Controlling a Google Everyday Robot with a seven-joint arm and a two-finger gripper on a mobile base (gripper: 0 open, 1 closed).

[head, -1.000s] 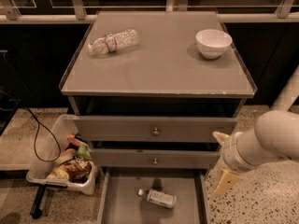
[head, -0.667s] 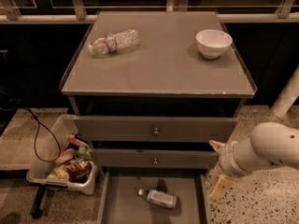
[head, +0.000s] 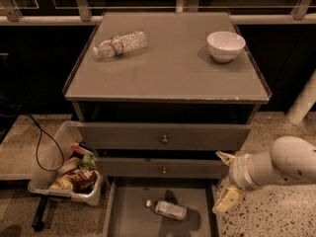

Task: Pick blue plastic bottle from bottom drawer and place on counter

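Observation:
The blue plastic bottle (head: 168, 209) lies on its side on the floor of the open bottom drawer (head: 128, 216), white cap pointing left. My gripper (head: 223, 179) hangs at the drawer's right edge, to the right of the bottle and slightly above it. It is open and empty, with one pale finger (head: 225, 157) up by the middle drawer front and the other (head: 227, 200) lower. The counter (head: 168, 68) is the cabinet's flat grey top, above the drawers.
A crinkly clear bottle (head: 121, 44) lies on the counter's back left. A white bowl (head: 225, 45) stands at its back right. The two upper drawers (head: 164, 139) are closed. A plastic bin of snacks (head: 69, 172) and a black cable (head: 44, 147) are on the floor to the left.
My arm has moved down, bringing the gripper closer to the open drawer's right edge. The bottle has not moved.

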